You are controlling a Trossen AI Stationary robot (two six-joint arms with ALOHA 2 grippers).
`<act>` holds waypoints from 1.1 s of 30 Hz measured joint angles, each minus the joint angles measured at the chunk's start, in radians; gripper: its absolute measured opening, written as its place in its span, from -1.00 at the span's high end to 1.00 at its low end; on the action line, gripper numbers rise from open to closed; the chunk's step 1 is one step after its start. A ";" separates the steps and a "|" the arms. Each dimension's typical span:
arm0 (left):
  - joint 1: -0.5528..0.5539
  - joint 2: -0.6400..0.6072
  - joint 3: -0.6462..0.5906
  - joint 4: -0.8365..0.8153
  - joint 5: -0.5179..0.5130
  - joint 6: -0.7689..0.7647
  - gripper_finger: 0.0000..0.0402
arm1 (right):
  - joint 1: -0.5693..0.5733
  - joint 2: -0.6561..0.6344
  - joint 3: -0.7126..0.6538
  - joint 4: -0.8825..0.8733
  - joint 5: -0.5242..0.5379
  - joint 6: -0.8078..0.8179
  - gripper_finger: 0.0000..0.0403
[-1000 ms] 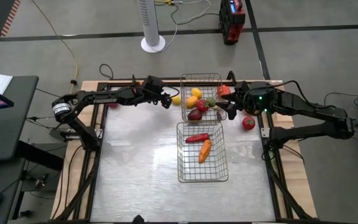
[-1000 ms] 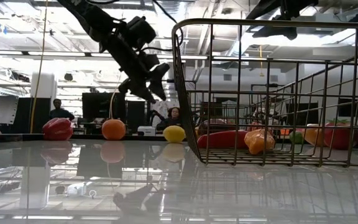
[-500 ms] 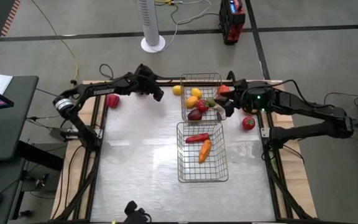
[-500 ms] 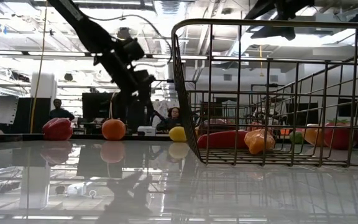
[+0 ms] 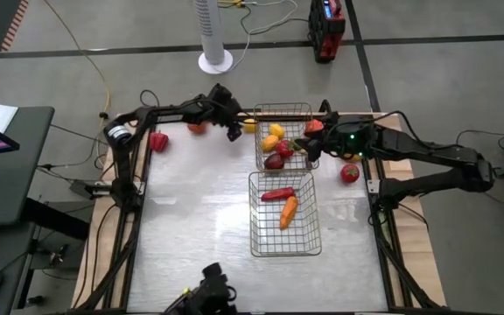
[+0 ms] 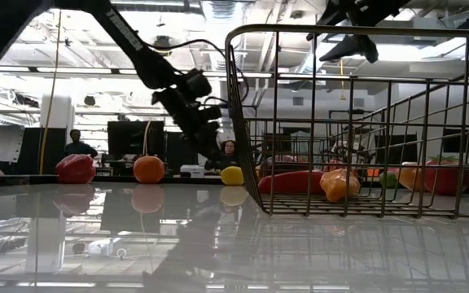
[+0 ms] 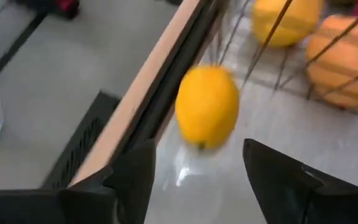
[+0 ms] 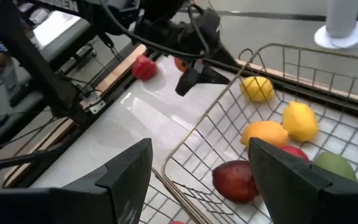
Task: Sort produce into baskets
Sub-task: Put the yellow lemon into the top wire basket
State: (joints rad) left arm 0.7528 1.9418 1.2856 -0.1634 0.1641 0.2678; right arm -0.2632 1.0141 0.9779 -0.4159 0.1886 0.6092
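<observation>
A yellow lemon (image 5: 249,127) lies on the table at the far edge, just left of the far wire basket (image 5: 283,107). My left gripper (image 5: 234,131) is open and empty, low beside the lemon; in the left wrist view the lemon (image 7: 207,106) sits just beyond my open fingers (image 7: 199,152). My right gripper (image 5: 311,150) is open and empty above the far basket, which holds lemons, an orange, red fruit and a lime (image 8: 334,165). The near basket (image 5: 254,219) holds a red pepper (image 5: 277,193) and a carrot (image 5: 288,212).
An orange (image 5: 197,128) and a red pepper (image 5: 157,141) lie on the table at the far left. A red tomato (image 5: 349,173) lies right of the baskets, and a red fruit (image 5: 315,126) by the far basket's right side. People sit in the room behind (image 6: 76,145).
The lemon has rolled a little toward the table's far edge. My left gripper drew back toward the far left, then came back toward the lemon along the far edge. My right gripper has moved left over the far basket.
</observation>
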 joint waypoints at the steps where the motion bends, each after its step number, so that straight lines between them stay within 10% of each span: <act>1: 0.000 0.016 0.024 -0.003 0.018 0.023 -0.20 | -0.003 0.002 0.000 -0.003 0.002 0.004 -0.44; 18: -0.017 0.172 0.170 -0.047 0.115 0.167 -0.54 | -0.015 0.003 0.000 -0.001 0.027 0.022 -0.44; 33: -0.052 0.189 0.169 0.002 0.067 0.112 0.02 | -0.014 0.003 0.000 -0.002 0.026 0.021 -0.44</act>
State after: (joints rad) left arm 0.7012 2.1313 1.4544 -0.1618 0.2308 0.3801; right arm -0.2775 1.0172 0.9779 -0.4179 0.2146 0.6300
